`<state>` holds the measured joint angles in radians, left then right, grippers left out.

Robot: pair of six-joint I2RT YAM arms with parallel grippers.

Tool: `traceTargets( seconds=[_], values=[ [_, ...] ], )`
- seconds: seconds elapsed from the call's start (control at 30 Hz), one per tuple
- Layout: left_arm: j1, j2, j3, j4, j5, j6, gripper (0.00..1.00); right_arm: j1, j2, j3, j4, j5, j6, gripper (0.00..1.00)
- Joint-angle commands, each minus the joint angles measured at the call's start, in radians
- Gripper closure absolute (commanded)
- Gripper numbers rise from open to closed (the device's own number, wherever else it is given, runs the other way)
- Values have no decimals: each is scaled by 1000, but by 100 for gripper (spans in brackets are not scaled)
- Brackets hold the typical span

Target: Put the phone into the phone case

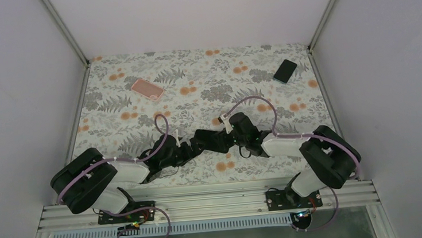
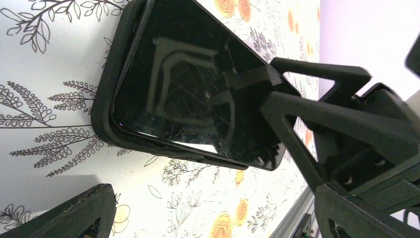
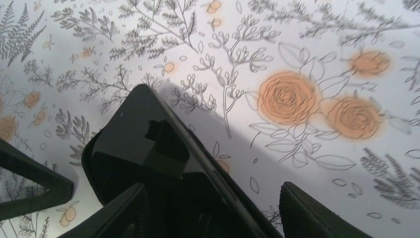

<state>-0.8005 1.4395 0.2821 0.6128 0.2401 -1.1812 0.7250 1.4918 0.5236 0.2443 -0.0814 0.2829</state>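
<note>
Phone feel: the phone (image 2: pixel 188 89) is likely stiff, fairly light and slick, with a glossy, finely scratched glass face that could crack if squeezed hard.
Case feel: the black case (image 2: pixel 101 109) wraps its edge as a thick matt rim, probably grippier than the glass; the phone looks not yet fully seated in it.
Where to hold: across the 2 long rimmed edges, not on the glass.
Far left: a pink case (image 1: pixel 147 90) lies flat on the flowered table (image 2: pixel 44 163), well apart from both arms.
Left gripper (image 1: pixel 183 151): spread wide and holding nothing; in its own view 1 finger (image 2: pixel 74 213) sits near the phone's long side with bare table between.
Phone place: flat on the table near the front middle, between the 2 grippers.
Right gripper (image 3: pixel 210 198): fingers parted and straddling the phone's end; 1 finger stands clear of the rim, so nothing is pinched.
Far right: a second black phone (image 1: pixel 285 70) lies by the back corner.
</note>
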Motion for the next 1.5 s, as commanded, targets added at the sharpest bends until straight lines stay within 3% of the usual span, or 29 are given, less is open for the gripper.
traceTargets(
  seconds=[0.0,0.2,0.43,0.77,0.97,1.47],
  values=[
    [-5,7,-29,-46,1,-11,0,-1,-44,50,-60,86,-65,35],
    [-5,6,-30,-50,4,-13,0,-13,-26,85,-102,111,-101,30],
    [-5,8,-18,-65,3,-10,3,-57,35,154,-165,-1,-161,29],
    [1,35,49,-162,-18,30,21,-129,130,230,-246,-181,-178,29],
    [20,69,74,-178,-9,47,25,-134,209,280,-337,-301,-159,30],
    [88,118,21,-163,14,100,31,-42,157,155,-286,-488,-16,32]
  ],
)
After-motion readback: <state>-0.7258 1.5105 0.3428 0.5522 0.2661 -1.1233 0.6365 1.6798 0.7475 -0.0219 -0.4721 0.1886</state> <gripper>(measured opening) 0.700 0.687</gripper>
